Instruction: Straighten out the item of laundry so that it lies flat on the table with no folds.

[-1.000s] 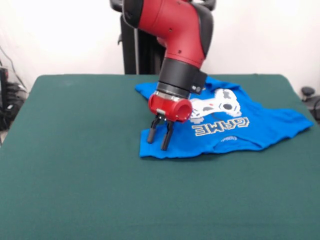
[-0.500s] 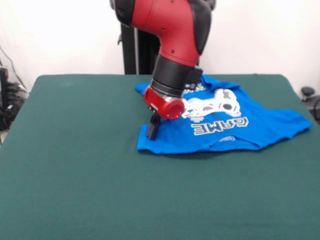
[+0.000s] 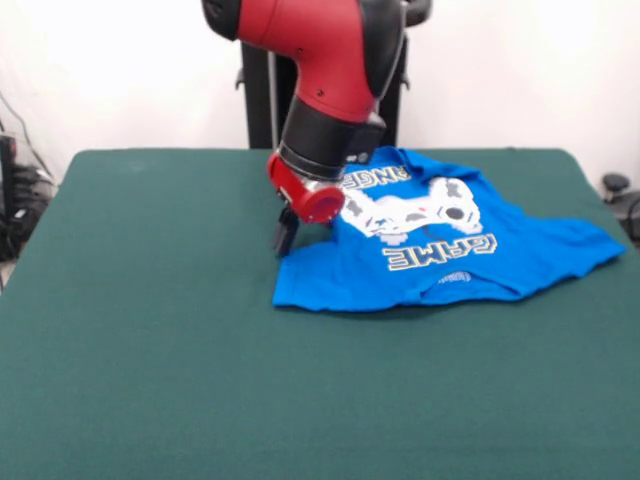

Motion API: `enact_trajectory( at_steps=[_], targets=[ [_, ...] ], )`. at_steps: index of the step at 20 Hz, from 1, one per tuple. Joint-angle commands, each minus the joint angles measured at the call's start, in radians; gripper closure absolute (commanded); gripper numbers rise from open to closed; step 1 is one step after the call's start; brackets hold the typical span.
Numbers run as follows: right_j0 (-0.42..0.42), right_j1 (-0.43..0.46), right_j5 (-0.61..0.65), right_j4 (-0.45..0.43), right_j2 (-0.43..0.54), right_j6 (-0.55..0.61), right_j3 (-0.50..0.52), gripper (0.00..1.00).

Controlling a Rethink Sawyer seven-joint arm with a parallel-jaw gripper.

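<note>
The gripper hangs at the left edge of the blue T-shirt (whether its jaws are parted or closed, I cannot tell). The shirt spreads rightward from it on the green table, its near hem and right sleeve rumpled.

Blue shirt lies rumpled, print up, on green table
</note>
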Motion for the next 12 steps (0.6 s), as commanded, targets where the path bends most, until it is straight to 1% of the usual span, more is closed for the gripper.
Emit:
enact_trajectory(
  at_steps=[1, 2, 4, 5, 8, 9, 11, 12],
  targets=[
    [-0.024, 0.050, 0.052, -0.085, 0.136, -0.151, -0.067, 1.00],
    [-0.033, 0.059, 0.021, -0.100, 0.142, -0.146, -0.073, 1.00],
    [-0.083, 0.078, -0.058, -0.130, 0.206, -0.133, -0.073, 1.00],
    [-0.083, 0.074, -0.073, -0.131, 0.211, -0.117, -0.070, 1.00],
    [-0.087, 0.041, -0.035, -0.155, 0.224, -0.124, -0.060, 1.00],
    [-0.083, 0.038, -0.043, -0.177, 0.224, -0.104, -0.064, 0.00],
    [-0.065, 0.035, -0.042, -0.172, 0.207, -0.091, -0.066, 0.00],
    [-0.046, 0.006, -0.018, -0.169, 0.190, -0.085, -0.057, 0.00]
  ],
)
